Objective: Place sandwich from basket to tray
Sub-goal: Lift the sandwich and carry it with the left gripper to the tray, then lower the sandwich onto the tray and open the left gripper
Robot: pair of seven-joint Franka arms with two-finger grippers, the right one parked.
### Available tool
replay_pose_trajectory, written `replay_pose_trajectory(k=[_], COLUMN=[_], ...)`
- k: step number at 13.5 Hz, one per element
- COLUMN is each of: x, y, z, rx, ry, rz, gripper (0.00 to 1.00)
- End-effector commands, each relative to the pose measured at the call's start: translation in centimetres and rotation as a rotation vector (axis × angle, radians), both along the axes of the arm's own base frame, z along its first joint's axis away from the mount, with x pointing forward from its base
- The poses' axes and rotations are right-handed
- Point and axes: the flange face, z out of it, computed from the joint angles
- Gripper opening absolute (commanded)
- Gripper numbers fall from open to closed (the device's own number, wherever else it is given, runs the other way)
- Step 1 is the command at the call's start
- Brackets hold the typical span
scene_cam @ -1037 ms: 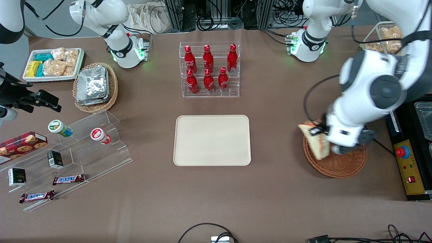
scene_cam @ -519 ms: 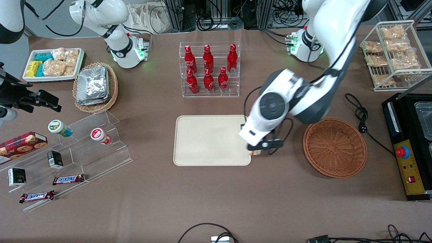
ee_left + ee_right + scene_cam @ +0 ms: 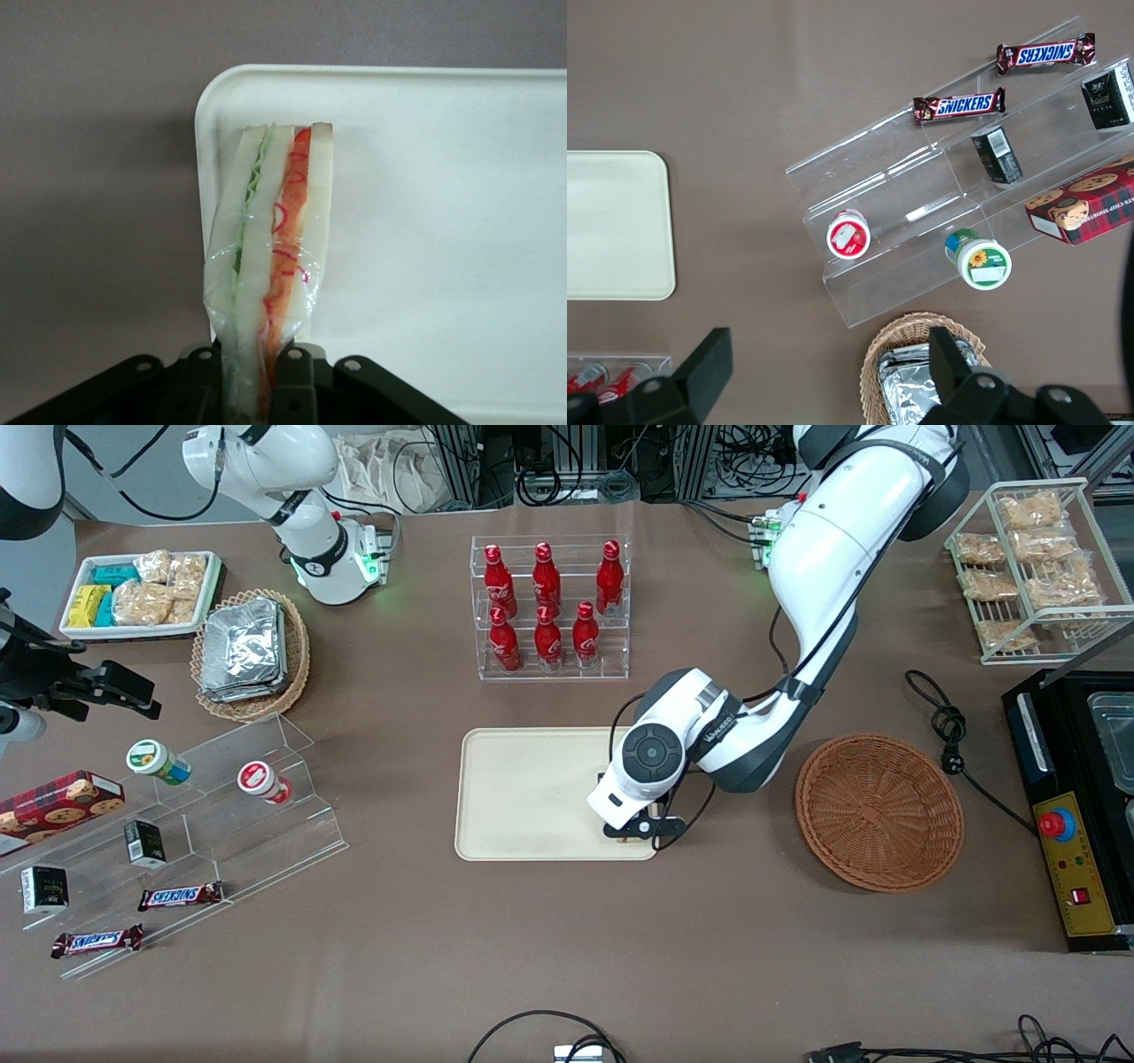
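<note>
In the left wrist view the sandwich (image 3: 270, 239), a clear-wrapped wedge showing its green and orange-red filling edge, hangs over a rounded corner of the cream tray (image 3: 443, 221). My left gripper (image 3: 257, 376) is shut on its narrow end. The front view shows the gripper (image 3: 644, 830) low over the tray (image 3: 532, 797), at the corner nearest the front camera on the working arm's side. There the wrist hides the sandwich. The reddish-brown basket (image 3: 879, 811) lies beside the tray toward the working arm's end, with nothing in it.
A clear rack of red bottles (image 3: 549, 607) stands farther from the camera than the tray. Acrylic steps with snacks (image 3: 221, 806) and a tan basket of foil packets (image 3: 251, 654) lie toward the parked arm's end. A wire rack (image 3: 1032, 558) and black box (image 3: 1081, 806) flank the basket.
My gripper has carried the sandwich out of the basket and across to the tray's near corner, moving farther over the tray and lower in the last half second.
</note>
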Motion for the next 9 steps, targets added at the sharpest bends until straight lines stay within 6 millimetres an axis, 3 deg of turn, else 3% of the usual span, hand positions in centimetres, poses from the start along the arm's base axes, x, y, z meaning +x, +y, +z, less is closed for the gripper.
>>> replay_pose_trajectory(k=[1, 2, 3, 6, 9], x=[0.2, 0.2, 0.2, 0.4, 1.3], y=[-1.0, -1.0, -1.0, -0.6, 2.8], z=[-0.5, -0.5, -0.4, 1.4, 5.8], rx=[0.015, 0.016, 0.02, 0.029, 0.092], ry=[-0.017, -0.019, -0.021, -0.036, -0.014], rz=[0.0, 0.012, 0.026, 0.03, 0.053], gripper=[0.25, 0.56, 0.98, 1.0, 1.0])
